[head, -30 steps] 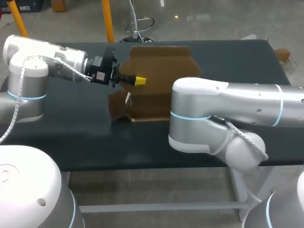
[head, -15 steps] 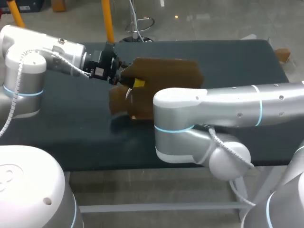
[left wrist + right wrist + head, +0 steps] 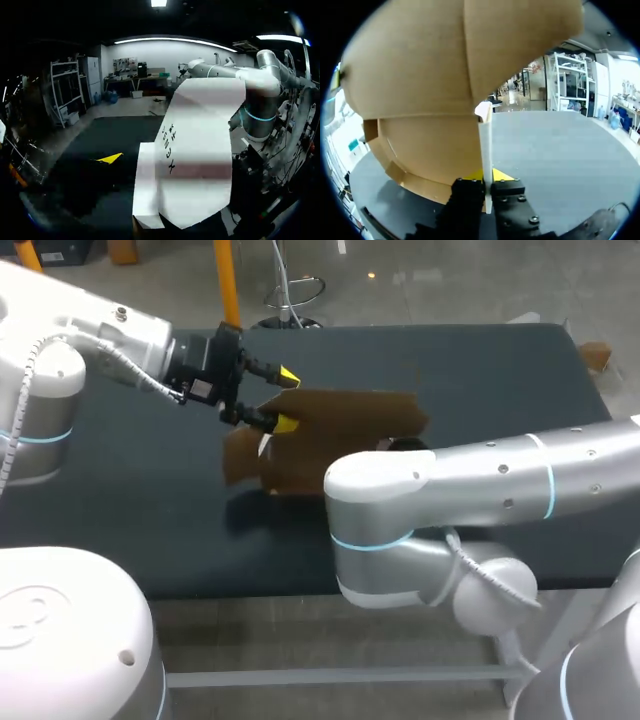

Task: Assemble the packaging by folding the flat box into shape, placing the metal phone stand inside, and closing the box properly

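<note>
Nearest to the front edge of the table (image 3: 150, 530) is the big elbow of the right arm (image 3: 390, 515). It comes in from the right side and hides its own tool in the head view. In the right wrist view the right tool (image 3: 485, 176) is closed narrow on a thin panel of the brown box (image 3: 345, 430), which is seen edge-on between both fingers, so this arm carries the box. The box is over the middle of the table, partly unfolded, with its long axis running left to right, about parallel to the front edge. Whether it touches the table I cannot tell. At its left end, towards the far left corner, the left tool (image 3: 286, 399) stands wide: one yellow tip is beyond the box's top edge and apart from it, the other is at its near face. In my judgement the coming fold depends on this relation, because the box's top edge lies just between the left fingers and the left arm is the free one.
</note>
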`<state>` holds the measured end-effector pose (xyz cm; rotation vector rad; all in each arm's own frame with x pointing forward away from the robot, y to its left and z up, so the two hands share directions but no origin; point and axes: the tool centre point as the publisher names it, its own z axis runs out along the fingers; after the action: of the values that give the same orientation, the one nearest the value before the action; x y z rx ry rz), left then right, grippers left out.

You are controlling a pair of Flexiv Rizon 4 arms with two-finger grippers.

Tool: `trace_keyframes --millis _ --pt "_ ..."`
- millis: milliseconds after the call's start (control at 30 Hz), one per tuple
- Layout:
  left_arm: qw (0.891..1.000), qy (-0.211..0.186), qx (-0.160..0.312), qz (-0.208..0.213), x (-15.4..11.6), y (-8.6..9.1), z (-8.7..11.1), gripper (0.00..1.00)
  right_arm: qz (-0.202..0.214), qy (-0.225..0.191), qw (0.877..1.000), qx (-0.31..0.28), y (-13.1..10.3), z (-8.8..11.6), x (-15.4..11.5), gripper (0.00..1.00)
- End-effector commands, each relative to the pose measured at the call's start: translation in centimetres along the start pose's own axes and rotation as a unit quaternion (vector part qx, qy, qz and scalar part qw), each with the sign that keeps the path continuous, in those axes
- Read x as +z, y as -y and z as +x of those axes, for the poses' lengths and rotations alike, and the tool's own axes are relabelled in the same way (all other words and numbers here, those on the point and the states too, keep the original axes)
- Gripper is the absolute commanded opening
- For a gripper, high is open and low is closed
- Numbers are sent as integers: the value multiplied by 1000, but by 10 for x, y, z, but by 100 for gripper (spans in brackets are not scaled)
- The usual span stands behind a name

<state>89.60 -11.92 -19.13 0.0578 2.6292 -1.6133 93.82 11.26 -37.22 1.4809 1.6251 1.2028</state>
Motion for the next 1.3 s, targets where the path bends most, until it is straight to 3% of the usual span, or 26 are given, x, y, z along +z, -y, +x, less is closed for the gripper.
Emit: trace_keyframes --millis 33,767,1300 --pt "999 31 12 -33 -9 8 15 100 -1 -48 999 1 -2 -10 -3 0" --pt "990 75 41 -111 -37 -5 39 100 28 -173 985 4 -7 -26 -7 0" --pt "983 82 55 -153 -63 -8 45 100 51 -277 960 1 -17 -25 -8 0"
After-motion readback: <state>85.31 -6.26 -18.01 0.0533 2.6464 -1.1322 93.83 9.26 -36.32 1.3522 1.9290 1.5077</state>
